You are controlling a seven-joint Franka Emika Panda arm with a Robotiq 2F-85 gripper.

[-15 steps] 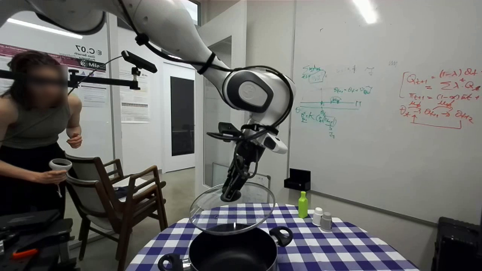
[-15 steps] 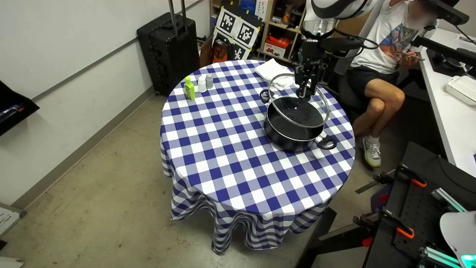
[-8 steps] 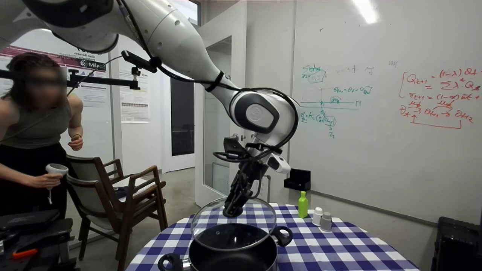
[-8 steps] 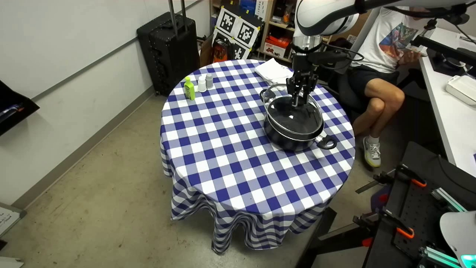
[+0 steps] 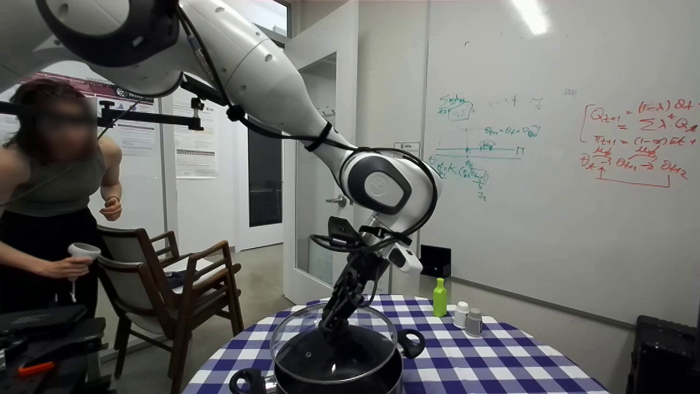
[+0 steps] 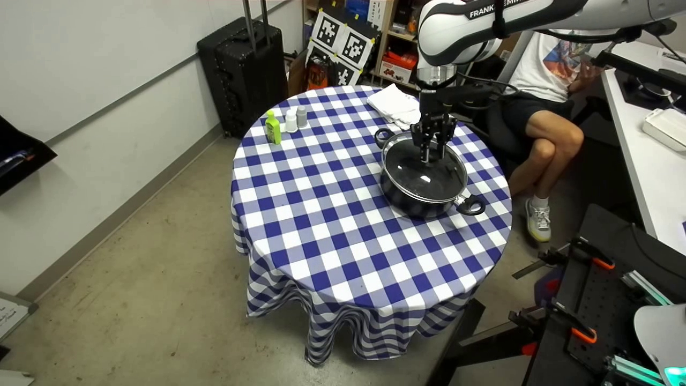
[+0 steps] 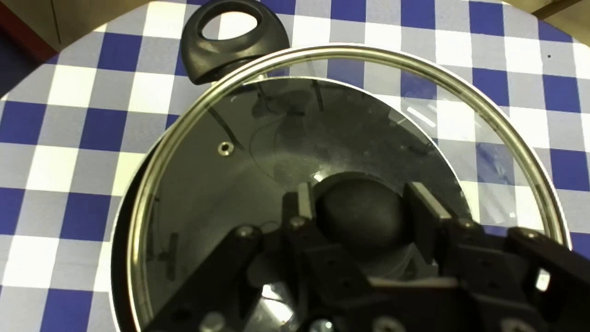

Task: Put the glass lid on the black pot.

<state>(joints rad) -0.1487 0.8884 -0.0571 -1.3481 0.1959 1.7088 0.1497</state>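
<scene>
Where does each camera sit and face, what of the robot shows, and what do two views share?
In an exterior view: low, facing a wide whiteboard; white robot arm and black gripper show.
In an exterior view: high, looking down on the round table in blue-and-white checked cloth; arm and gripper show, upper right.
Wrist view: on the wrist, facing down through a round clear glass lid; gripper shows below.
Shared by both exterior views: that table, the round black pot, a lime-green bottle.

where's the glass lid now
In an exterior view, the glass lid is right of centre, over the black pot; the wrist view shows the pincer holding its knob.
</scene>
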